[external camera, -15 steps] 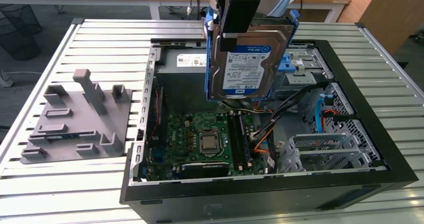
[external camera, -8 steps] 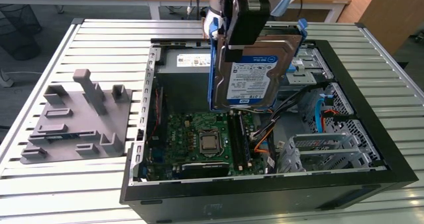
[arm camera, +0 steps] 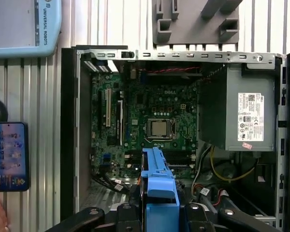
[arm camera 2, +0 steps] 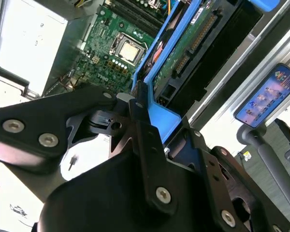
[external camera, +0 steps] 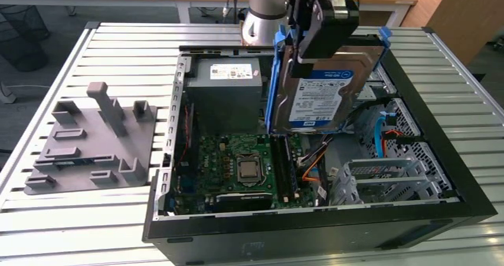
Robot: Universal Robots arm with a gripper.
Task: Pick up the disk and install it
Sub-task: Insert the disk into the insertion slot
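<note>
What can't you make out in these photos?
- Exterior view: the gripper and the disk it clamps hide part of the computer case; the top edge cuts off the arm.
- First wrist view: the disk is edge-on, its label hidden.
- Second wrist view: the gripper body blocks much of the computer case.

Slatted pale metal table (external camera: 63,222). Resting on top: open black computer case (external camera: 315,229); grey moulded fixture (external camera: 79,148) just beside case, exterior view's left.

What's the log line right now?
pincer: shut on disk | disk: held above open case | installed: no
</note>
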